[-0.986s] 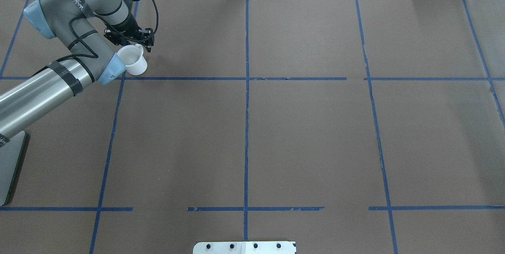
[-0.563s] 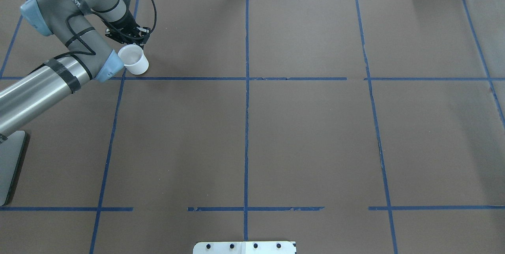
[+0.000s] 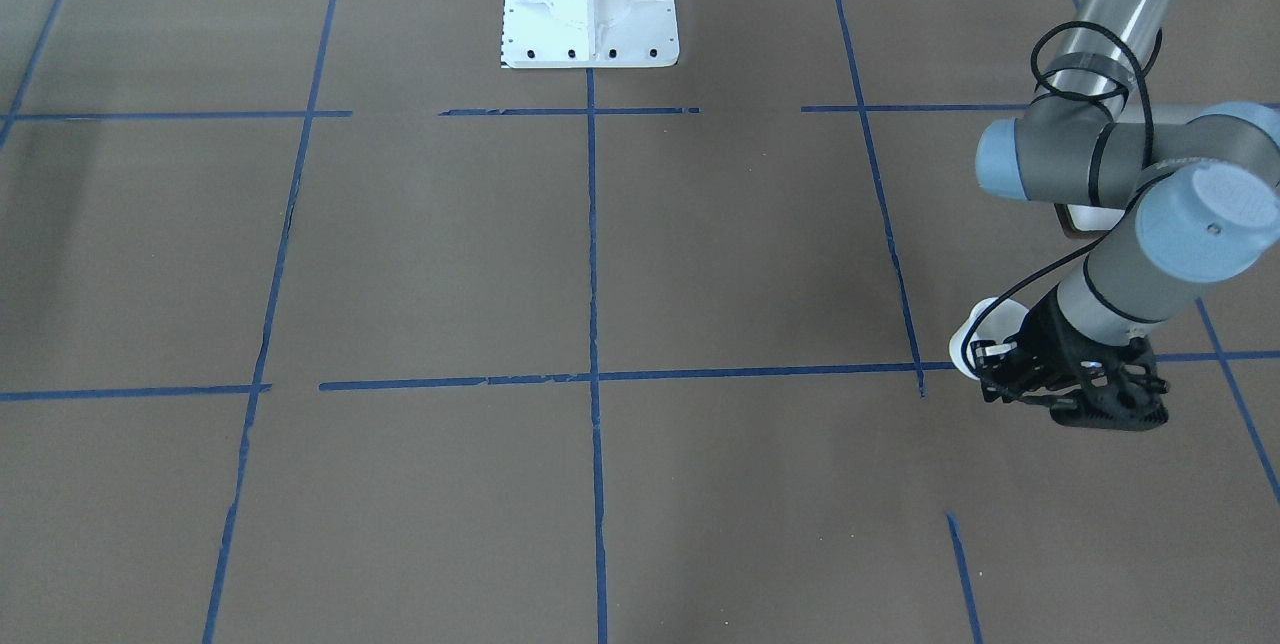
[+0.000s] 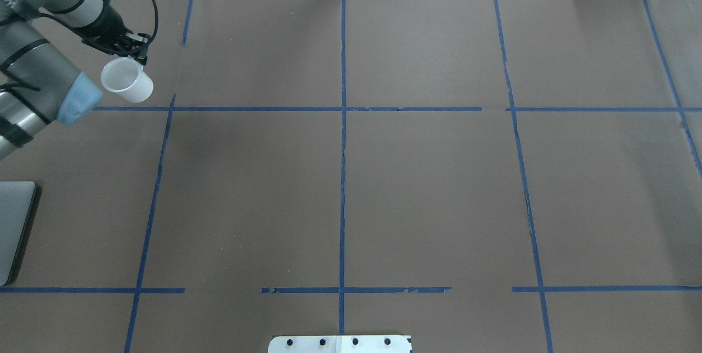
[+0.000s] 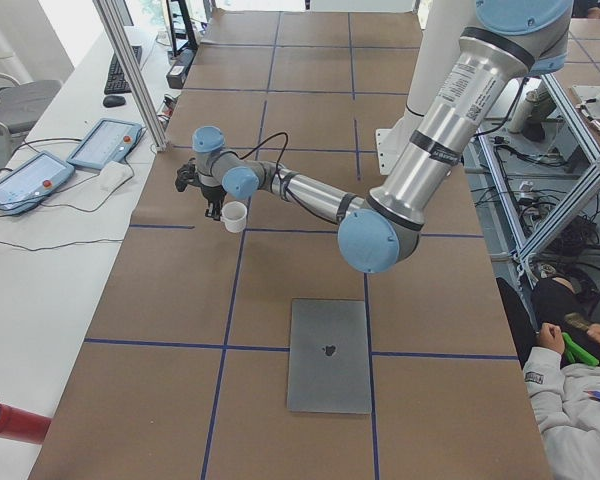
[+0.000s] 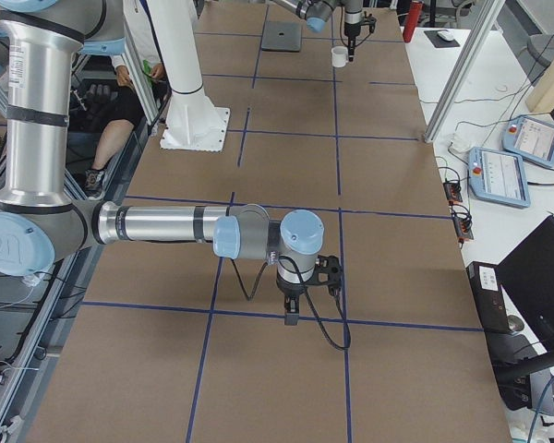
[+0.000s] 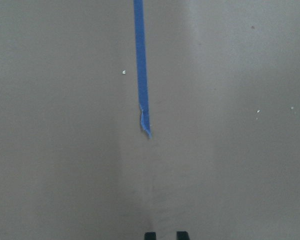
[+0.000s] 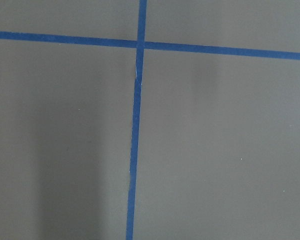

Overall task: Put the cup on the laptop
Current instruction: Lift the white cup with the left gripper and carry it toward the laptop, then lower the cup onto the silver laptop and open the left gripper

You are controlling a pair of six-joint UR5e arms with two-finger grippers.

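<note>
The small white cup [image 4: 127,83] hangs tilted from my left gripper [image 4: 134,56], which is shut on its rim or handle side and holds it above the brown table at the far left. The cup also shows in the front-facing view [image 3: 976,328], the left view [image 5: 235,216] and the right view [image 6: 340,56]. The silver-grey laptop [image 5: 328,355] lies closed and flat, nearer the robot than the cup; only its edge [image 4: 13,227] shows at the overhead view's left border. My right gripper [image 6: 291,318] points down over a tape crossing; I cannot tell whether it is open or shut.
The table is covered in brown paper with a grid of blue tape [image 4: 343,109]. The white robot base plate [image 3: 590,4] sits at the near middle edge. A metal post [image 5: 130,70] and tablets [image 5: 105,143] stand beyond the far edge. A seated person [image 5: 570,390] is beside the robot.
My left arm has swung to the left along the far side of the table, carrying the cup with it. The laptop has not moved.
</note>
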